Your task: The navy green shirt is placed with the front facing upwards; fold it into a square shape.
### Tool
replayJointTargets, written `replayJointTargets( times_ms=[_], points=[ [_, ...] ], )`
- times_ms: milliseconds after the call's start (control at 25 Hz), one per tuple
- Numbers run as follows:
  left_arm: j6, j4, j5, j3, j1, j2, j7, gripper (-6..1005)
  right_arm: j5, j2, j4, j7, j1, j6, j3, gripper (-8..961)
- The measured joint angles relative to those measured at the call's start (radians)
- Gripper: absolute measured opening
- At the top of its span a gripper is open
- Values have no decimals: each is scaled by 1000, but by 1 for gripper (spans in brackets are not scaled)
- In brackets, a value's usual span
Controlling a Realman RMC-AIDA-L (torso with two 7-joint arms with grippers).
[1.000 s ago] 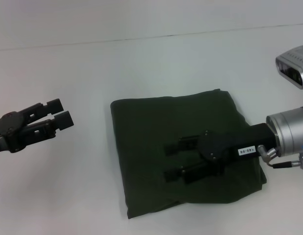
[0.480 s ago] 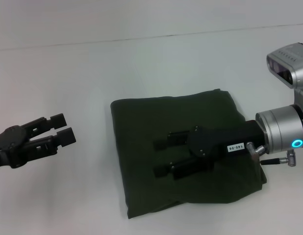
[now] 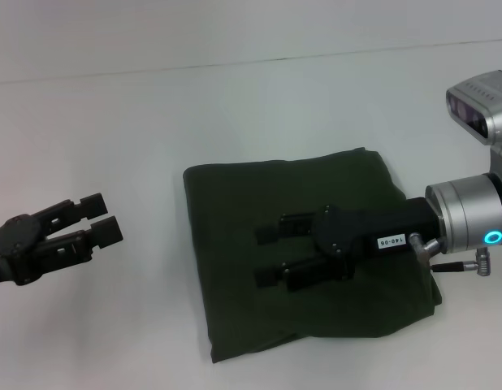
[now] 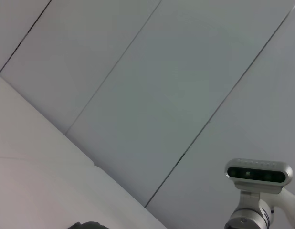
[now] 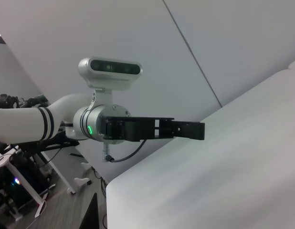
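The navy green shirt (image 3: 296,260) is seen lying flat on the white worktop (image 3: 153,122), a little right of centre and toward the near edge. It is already gathered into a roughly square, several-layered packet; only plain dark green cloth is shown on top, and no lettering or label can be made out. Its left and far edges are fairly straight, while the near right corner is slightly rumpled and an under-layer is exposed along the near edge.

The right tool (image 3: 267,256) is reached in from the right and is held over the middle of the shirt, its two black fingers (image 3: 271,233) pointed leftward and parted with a clear gap between them. Nothing is gripped by them. Whether the fingertips are pressed on the cloth or held just above it cannot be told.

The left tool (image 3: 105,217) is positioned at the left of the scene, well apart from the shirt, over bare worktop. Its fingers are pointed right and set slightly apart, and nothing is held. In the right wrist view the left tool (image 5: 185,129) is seen side-on above the worktop edge, with nothing in it.
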Motion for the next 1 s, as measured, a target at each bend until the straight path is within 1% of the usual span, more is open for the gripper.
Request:
replayJointTargets(
  times_ms=[1000],
  points=[
    [0,2,0,-4,0,0,1,963,12,0,11,-1,-2,4,2,915]
  ],
)
